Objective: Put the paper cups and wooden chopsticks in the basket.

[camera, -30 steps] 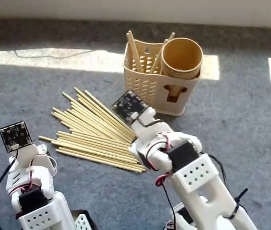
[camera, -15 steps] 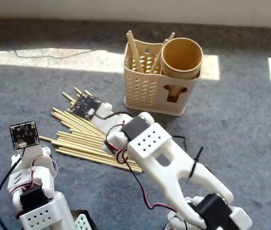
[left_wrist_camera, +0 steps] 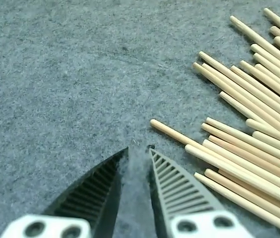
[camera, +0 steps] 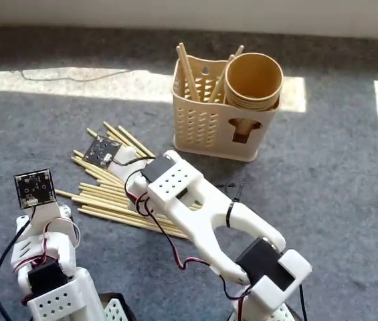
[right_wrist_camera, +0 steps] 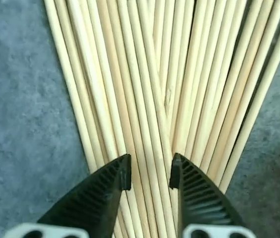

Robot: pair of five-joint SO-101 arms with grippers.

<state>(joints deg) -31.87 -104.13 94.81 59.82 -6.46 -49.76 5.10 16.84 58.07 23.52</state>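
The right arm (camera: 199,214) has swung leftward, away from the basket (camera: 202,127). Its wrist now hangs over the far-left part of the heap of loose chopsticks (camera: 98,204). The left arm (camera: 45,267) has hardly shifted in the last half second and stands at the near left of the grey, felt-like worktop (camera: 322,174).

The cream slatted basket stands upright at the far middle of the worktop. A stack of paper cups (camera: 254,83) sits nested in its right-hand compartment. A few upright chopsticks (camera: 185,63) lean in the compartment to the left of the cups, their ends poking above the rim.

The loose chopsticks lie flat, fanned out side by side, to the near left of the basket and a little apart from it.

In the right wrist view the right jaws are parted a narrow way. Their tips are low over the loose chopsticks (right_wrist_camera: 169,74), with two or three sticks running through the gap. I cannot tell whether the tips touch the wood.

The left jaws are also narrowly parted, holding nothing. They point at bare worktop just beside the rounded ends of the nearest sticks (left_wrist_camera: 249,124).
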